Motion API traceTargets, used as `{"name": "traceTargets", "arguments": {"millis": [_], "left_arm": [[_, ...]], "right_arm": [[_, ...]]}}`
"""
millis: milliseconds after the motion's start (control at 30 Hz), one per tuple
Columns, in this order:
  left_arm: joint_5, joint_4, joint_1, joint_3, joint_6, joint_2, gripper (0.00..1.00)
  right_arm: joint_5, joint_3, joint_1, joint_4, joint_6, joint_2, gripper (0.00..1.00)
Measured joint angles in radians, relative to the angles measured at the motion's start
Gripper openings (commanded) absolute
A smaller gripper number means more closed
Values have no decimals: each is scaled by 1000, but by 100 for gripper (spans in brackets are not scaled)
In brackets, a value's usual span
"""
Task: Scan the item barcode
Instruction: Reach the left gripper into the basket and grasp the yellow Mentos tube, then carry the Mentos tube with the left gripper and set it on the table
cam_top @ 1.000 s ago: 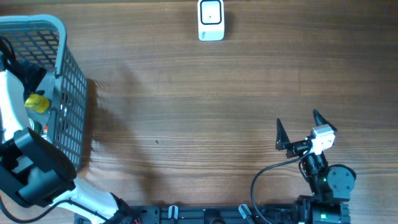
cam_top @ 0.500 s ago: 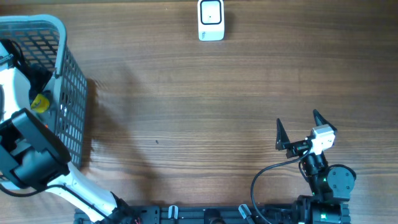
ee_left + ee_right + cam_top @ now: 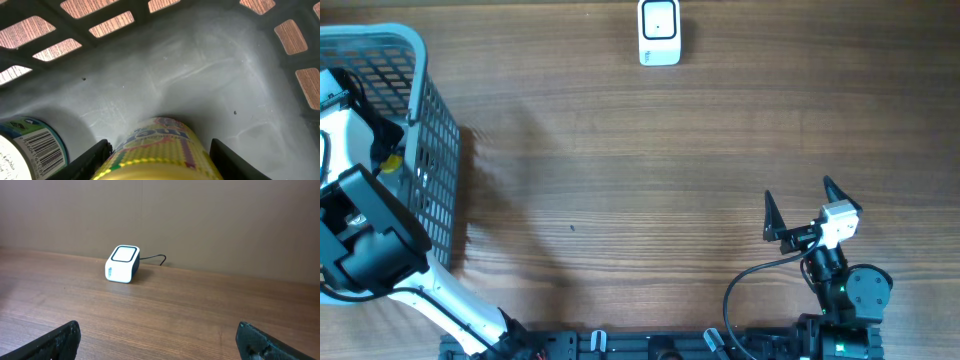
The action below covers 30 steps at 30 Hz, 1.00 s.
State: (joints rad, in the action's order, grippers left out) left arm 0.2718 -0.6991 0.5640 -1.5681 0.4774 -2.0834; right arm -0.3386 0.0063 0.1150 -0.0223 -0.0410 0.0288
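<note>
One yellow container [image 3: 157, 147] with printed sides is seen lying on the pale floor of the grey mesh basket [image 3: 435, 140], which stands at the far left of the table [image 3: 620, 180]. In the overhead view only a small yellow patch of it is visible through the basket's open top, beside the white left arm reaching into the basket.

The left gripper [image 3: 160, 155] is placed astride this container, with one dark finger [image 3: 100, 152] close against each side. The jaws are part-way open. Whether a firm hold has been taken cannot be told from the left wrist view.

A second item [image 3: 30, 150], round, with a green rim and a white barcode label, is seen just to the left of the container on the basket floor.

The white scanner [image 3: 660, 33] with its dark top window is set at the far edge of the table, near the middle and well apart from the basket. A dark cable is led away behind it.

The right gripper [image 3: 800, 195] is held over the near right part of the table. Its jaws are spread wide and nothing is held between them.
</note>
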Motion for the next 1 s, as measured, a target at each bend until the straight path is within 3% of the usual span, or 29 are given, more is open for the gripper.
{"name": "traceTargets", "arguments": {"millis": [300,633,900,1000], "left_arm": [[1,-61,0,2,0,73,50],[-19,-83,0,5,30,555,53],[-388,-34,-16,5,184,835,52],[-522,-10,-138,5,252,848,51]], "right_arm": [[0,0,0,0,0,0,100],[0,0,0,0,0,0,100],[0,0,0,0,0,0,100],[0,0,0,0,0,0,100]]}}
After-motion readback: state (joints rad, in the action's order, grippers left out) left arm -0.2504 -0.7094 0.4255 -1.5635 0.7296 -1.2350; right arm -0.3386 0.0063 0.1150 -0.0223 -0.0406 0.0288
